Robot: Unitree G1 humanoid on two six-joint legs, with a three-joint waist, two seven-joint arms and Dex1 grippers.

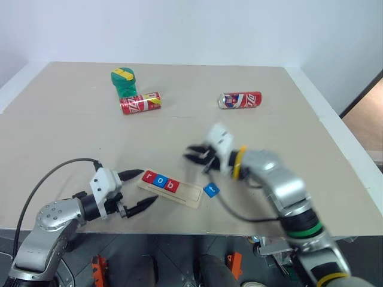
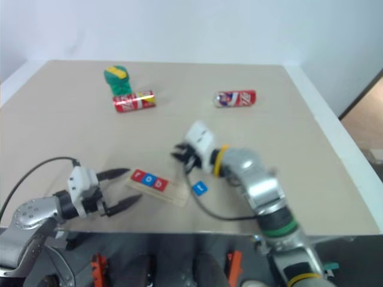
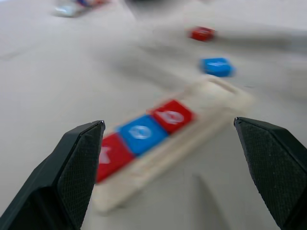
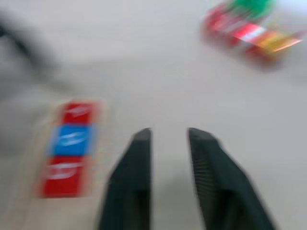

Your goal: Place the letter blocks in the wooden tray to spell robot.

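The tray (image 1: 172,189) lies on the worktop (image 1: 72,125) close to its front edge, a little slanted, and it is the landmark here. Three blocks sit in its groove side by side, starting from its left end: a red r (image 1: 148,176), a blue o (image 1: 160,180) and a red b (image 1: 172,185), so the right part of the groove is bare and has room for two more. A fourth block, blue (image 1: 210,190), lies flat on the worktop just beside the right end of the tray, not in it; its letter is too small to read. In the left wrist view a fifth block, red (image 3: 202,33), lies on the worktop further beyond that end. So I count five blocks, three placed and two loose, and I judge the word is a little more than half done. The left gripper (image 1: 136,190) is at the left end of the tray with its jaws wide, one finger on each side of that end; it seems to be there to steady the tray, but I cannot tell if it touches. The right gripper (image 1: 196,156) is in the air above and behind the right end of the tray, its jaws a narrow gap apart and holding nothing. Far behind the tray lie two red cans (image 1: 140,103) (image 1: 240,100), and one green object (image 1: 123,82) stands by the left can; these are not part of the task.
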